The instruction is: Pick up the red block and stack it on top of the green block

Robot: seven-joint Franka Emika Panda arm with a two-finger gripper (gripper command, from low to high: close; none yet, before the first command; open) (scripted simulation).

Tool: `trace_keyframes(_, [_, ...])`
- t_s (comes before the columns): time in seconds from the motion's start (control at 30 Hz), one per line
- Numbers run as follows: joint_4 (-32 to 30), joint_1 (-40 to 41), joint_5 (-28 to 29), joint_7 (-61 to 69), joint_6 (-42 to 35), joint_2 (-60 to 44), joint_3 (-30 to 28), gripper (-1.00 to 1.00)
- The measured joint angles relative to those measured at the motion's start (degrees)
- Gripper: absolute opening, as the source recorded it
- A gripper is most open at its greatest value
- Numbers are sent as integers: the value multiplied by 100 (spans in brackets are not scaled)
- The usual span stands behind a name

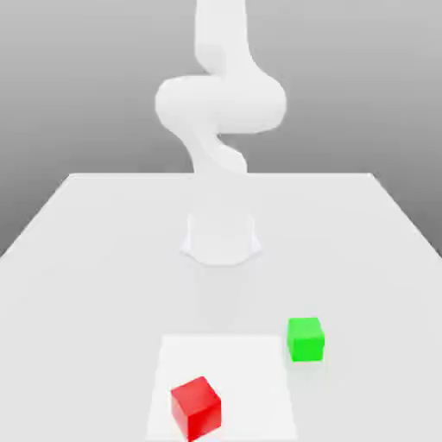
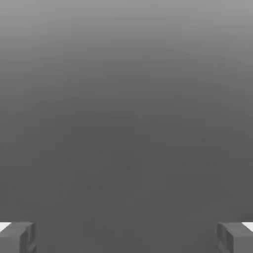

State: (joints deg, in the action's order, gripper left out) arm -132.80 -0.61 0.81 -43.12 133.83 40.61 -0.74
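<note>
**Stack not yet begun**

Gripper (image 2: 126,237) fingers (image 2: 17,237) spread wide, nothing between them. Red block (image 1: 196,407) sits on the table (image 1: 86,259), untouched, clear of the fingers. Green block (image 1: 306,338) stands apart from it, bare on top. Approach, grasp, lift and placement all remain.

- We see a simulated robot test bench: a plain white table (image 1: 86,259) against a featureless grey backdrop.
- A white arm (image 1: 220,104) rises from a round base (image 1: 221,240) at the table's middle.
- Flat, untextured shading marks the rendering.
</note>
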Motion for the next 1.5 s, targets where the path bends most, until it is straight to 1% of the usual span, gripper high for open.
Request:
trace_keyframes(0.33, [-413, -224, 153, 1223, 828, -2108, -376, 0])
trace_keyframes(0.6, [-738, -295, -37, 2408, 1483, -3773, -592, 0])
trace_keyframes(0.8, [-974, -127, -290, 3362, 1980, -5026, -480, 0])
trace_keyframes(0.97, [-874, 22, -486, 3621, 2773, -6065, -302, 0])
trace_keyframes(1.0, [-854, 43, -504, 3638, 2883, -6198, -277, -100])
trace_keyframes(1.23, [-855, 49, -498, 3632, 2871, -6194, -271, -100])
trace_keyframes(1.4, [-1018, -37, -322, 3470, 2131, -5288, -364, -100])
trace_keyframes(1.5, [-1514, -370, -362, 2845, 2014, -4665, -78, -100])
